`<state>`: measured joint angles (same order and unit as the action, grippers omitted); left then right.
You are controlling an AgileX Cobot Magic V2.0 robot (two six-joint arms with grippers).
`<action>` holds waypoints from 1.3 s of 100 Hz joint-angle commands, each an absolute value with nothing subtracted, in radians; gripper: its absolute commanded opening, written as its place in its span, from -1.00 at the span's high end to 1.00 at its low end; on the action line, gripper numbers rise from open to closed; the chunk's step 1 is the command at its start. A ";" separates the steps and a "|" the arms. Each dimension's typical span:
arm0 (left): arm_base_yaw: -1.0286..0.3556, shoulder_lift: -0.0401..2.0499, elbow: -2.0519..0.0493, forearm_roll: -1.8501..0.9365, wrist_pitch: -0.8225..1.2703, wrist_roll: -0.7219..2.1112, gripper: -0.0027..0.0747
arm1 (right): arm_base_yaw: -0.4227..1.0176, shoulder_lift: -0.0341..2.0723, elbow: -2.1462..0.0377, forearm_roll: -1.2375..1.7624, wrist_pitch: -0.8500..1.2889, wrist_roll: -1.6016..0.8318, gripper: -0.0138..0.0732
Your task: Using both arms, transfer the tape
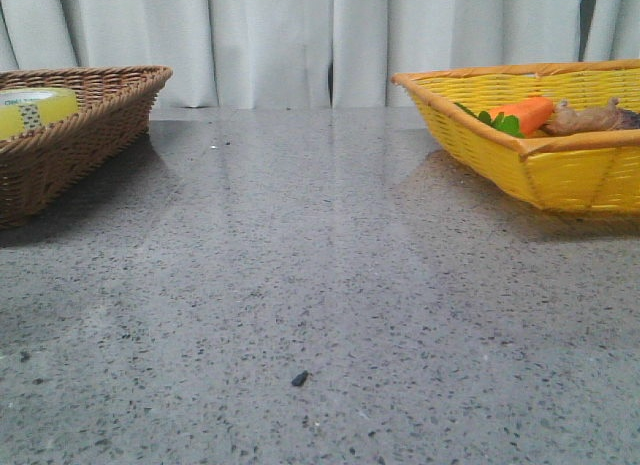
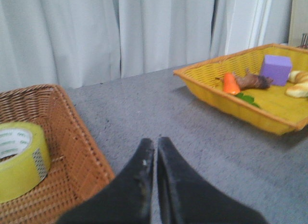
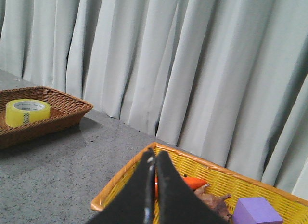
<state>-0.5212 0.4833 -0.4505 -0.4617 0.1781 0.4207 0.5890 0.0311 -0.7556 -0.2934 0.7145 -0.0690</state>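
The yellow tape (image 1: 34,110) lies flat in the brown wicker basket (image 1: 100,120) at the far left of the table. It also shows in the left wrist view (image 2: 19,161) and in the right wrist view (image 3: 27,112). My left gripper (image 2: 155,143) is shut and empty, above the grey table just beside the brown basket (image 2: 77,161). My right gripper (image 3: 155,156) is shut and empty, above the near rim of the yellow basket (image 3: 120,185). Neither gripper shows in the front view.
The yellow wicker basket (image 1: 560,170) stands at the right and holds an orange carrot toy (image 1: 522,115), a brown root-like toy (image 1: 590,118) and a purple block (image 2: 275,70). White curtains hang behind the table.
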 commanded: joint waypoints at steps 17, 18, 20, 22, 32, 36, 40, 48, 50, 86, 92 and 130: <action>-0.470 0.240 -0.180 -0.392 -0.130 0.458 0.99 | 0.587 0.050 -0.772 -0.316 0.646 -0.072 0.81; -0.466 0.223 -0.163 -0.389 -0.130 0.455 0.99 | 0.587 0.050 -0.772 -0.316 0.646 -0.072 0.81; -0.453 0.207 -0.140 -0.376 -0.132 0.444 0.99 | 0.587 0.050 -0.772 -0.316 0.646 -0.072 0.81; -0.439 0.183 -0.120 -0.363 -0.132 0.428 0.99 | 0.587 0.050 -0.772 -0.316 0.646 -0.072 0.81; -0.364 0.090 -0.052 -0.329 -0.113 0.346 0.99 | 0.587 0.050 -0.772 -0.316 0.646 -0.072 0.81; -0.328 0.066 -0.035 -0.323 -0.088 0.318 0.99 | 0.587 0.050 -0.772 -0.316 0.646 -0.072 0.81; -0.298 0.042 -0.025 -0.309 -0.061 0.289 0.99 | 0.587 0.050 -0.772 -0.316 0.646 -0.072 0.81; -0.230 0.013 -0.016 -0.240 0.028 0.216 0.99 | 0.587 0.050 -0.772 -0.316 0.646 -0.072 0.81; -0.214 0.007 -0.013 -0.228 0.048 0.195 0.99 | 0.587 0.050 -0.772 -0.316 0.646 -0.072 0.81; -0.150 -0.036 0.010 -0.218 0.311 0.071 0.99 | 0.587 0.050 -0.772 -0.316 0.646 -0.072 0.81; -0.150 -0.036 0.010 -0.218 0.311 0.071 0.99 | 0.587 0.050 -0.772 -0.316 0.646 -0.072 0.81; -0.150 -0.036 0.010 -0.218 0.301 0.071 0.99 | 0.587 0.050 -0.772 -0.316 0.646 -0.072 0.81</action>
